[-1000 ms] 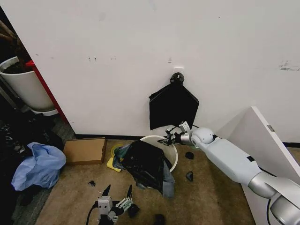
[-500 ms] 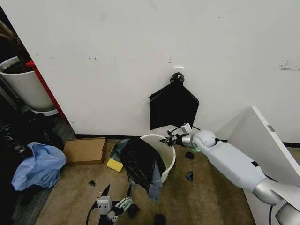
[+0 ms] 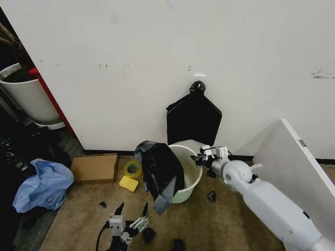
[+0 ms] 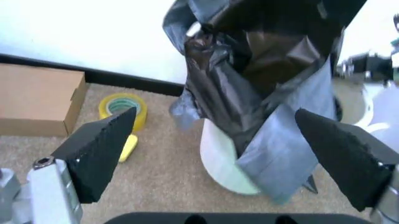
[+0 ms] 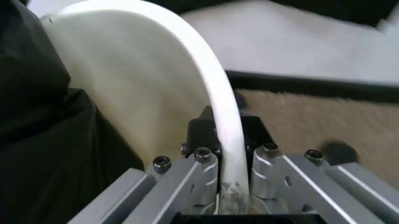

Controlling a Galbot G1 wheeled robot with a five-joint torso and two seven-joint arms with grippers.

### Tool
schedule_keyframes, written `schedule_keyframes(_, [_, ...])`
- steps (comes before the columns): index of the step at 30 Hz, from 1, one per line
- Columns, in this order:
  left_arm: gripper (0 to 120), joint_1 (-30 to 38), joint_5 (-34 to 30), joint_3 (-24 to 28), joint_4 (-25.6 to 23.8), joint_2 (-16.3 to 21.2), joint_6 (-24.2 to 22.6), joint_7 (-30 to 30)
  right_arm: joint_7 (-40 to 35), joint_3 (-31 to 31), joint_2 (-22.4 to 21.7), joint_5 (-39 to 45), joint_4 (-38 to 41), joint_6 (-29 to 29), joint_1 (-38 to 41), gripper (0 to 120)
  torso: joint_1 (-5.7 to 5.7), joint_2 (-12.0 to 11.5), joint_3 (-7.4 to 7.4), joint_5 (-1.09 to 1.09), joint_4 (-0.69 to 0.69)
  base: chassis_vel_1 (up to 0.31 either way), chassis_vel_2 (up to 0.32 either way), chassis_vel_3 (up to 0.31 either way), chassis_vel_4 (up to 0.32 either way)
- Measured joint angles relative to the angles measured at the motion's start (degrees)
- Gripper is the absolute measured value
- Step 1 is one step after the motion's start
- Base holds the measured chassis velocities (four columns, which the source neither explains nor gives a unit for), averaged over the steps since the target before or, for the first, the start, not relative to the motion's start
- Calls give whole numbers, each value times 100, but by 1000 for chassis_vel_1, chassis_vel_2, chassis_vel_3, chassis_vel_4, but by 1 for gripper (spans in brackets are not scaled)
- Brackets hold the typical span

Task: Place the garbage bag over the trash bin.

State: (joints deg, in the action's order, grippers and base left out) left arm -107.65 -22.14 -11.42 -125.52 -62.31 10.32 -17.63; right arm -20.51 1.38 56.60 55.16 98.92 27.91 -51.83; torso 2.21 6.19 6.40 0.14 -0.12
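- Two grippers: right gripper [image 3: 201,157] clamped on rim of trash bin [image 3: 189,172]; left gripper [image 3: 131,212] low, spread wide, empty.
- Garbage bag [image 3: 161,173] draped over bin's left rim.
- Beige carpet [image 3: 78,209]; tape roll [image 3: 132,169], cardboard box [image 3: 94,168] beside white wall [image 3: 157,52].

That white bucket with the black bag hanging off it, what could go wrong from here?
The garbage bag drapes over one side of the trash bin and mostly hangs outside, so it could slip off onto the floor. The right gripper is clamped on the rim at the opposite side, and the bin looks tilted, so a pull might tip it. The left gripper hangs open below, not holding the bag.
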Motion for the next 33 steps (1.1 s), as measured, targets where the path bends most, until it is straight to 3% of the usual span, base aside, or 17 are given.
schedule_keyframes(3, [100, -18, -23, -3, -59, 68, -11, -1, -717, -88, 182, -62, 419, -139, -450, 2, 0, 0, 0, 0, -1, 0, 0, 0, 0])
schedule_keyframes(15, [100, 10, -110, -25, -124, 216, -23, -2, -1979, -204, 792, -24, 614, -490, -938, 2, 0, 0, 0, -1, 0, 0, 0, 0, 0])
schedule_keyframes(24, [100, 39, -117, -6, -142, 166, -24, -4, -1913, -205, 942, -81, 512, -490, -1101, 3, 0, 0, 0, 0, 0, 0, 0, 0, 0])
schedule_keyframes(29, [100, 43, -126, -7, -201, 180, -67, -18, -1612, -242, 918, -337, 472, -549, -1220, 17, 0, 0, 1, 2, 1, 0, 0, 0, 0])
schedule_keyframes(33, [100, 65, -29, -5, -378, 212, -385, -158, -1398, -349, 800, -740, 686, -757, -1434, 35, 0, 0, 1, 1, 1, 0, 0, 0, 0])
